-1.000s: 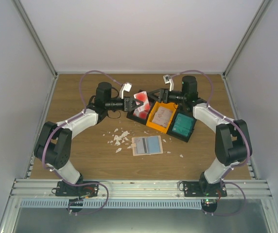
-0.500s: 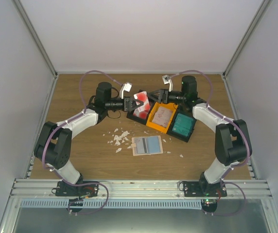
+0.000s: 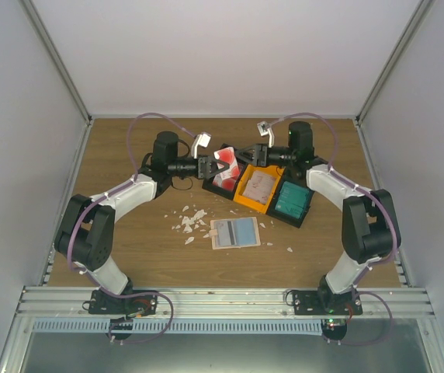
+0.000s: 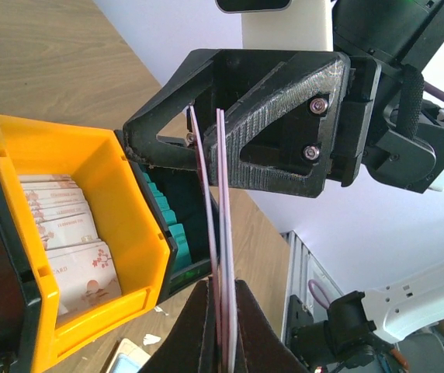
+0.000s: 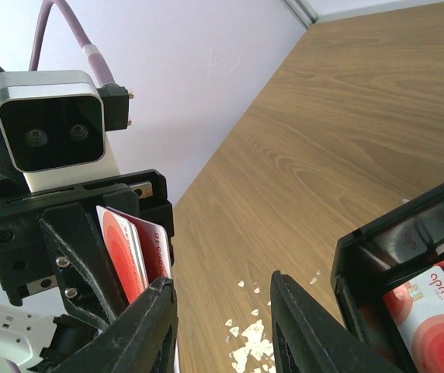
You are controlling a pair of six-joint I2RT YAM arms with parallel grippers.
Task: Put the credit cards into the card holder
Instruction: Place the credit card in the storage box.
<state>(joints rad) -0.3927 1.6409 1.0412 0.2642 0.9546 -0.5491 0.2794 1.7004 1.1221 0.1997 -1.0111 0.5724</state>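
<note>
the credit cards (image 4: 220, 233), clamped on edge in the left gripper (image 4: 220, 294), now stand beside narrower but parted right gripper (image 5: 223, 281) jaws than a second ago, seemingly a handover that next needs a clean pinch before the carry to the card holder (image 3: 235, 232), well apart basewards of both.

bins (image 3: 246, 203) side by side on the table (image 3: 129, 148), credit cards (image 3: 259, 186) inside them, card holder (image 3: 235, 232) in front, scraps (image 3: 191, 221) to its left
</note>
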